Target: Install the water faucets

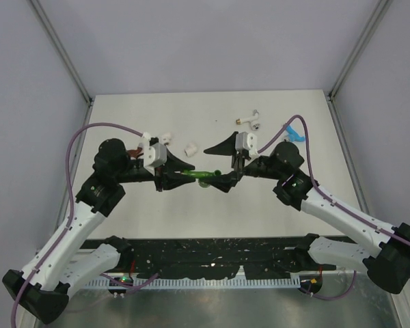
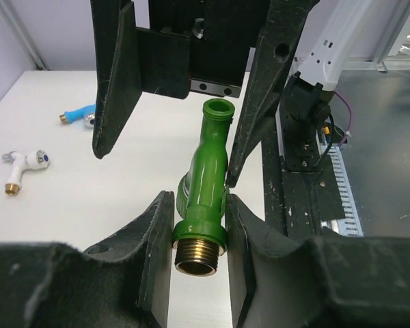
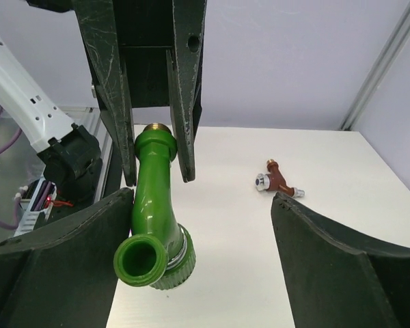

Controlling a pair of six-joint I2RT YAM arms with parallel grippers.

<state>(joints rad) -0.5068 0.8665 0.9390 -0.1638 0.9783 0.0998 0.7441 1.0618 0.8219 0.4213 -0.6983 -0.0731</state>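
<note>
The green faucet point(image 1: 197, 176) hangs above the table between my two grippers. My left gripper point(image 1: 168, 180) is shut on it just above its brass threaded end point(image 2: 199, 254). In the left wrist view the green body point(image 2: 206, 179) stands between my fingers point(image 2: 157, 232). My right gripper point(image 1: 223, 182) is open, its jaws wide around the faucet's open spout end point(image 3: 141, 259); the spout lies against its left finger point(image 3: 102, 219). The brown faucet point(image 3: 277, 181) lies on the table and also shows by my left arm point(image 1: 134, 152). The white faucet point(image 2: 25, 165) and the blue faucet point(image 2: 78, 114) lie on the table.
Stubby white pipe fittings point(image 1: 190, 147) lie behind the grippers, both toward my left wrist. The white faucet point(image 1: 250, 119) and blue faucet point(image 1: 294, 132) sit at the back right. A black rail point(image 1: 212, 254) runs along the near edge.
</note>
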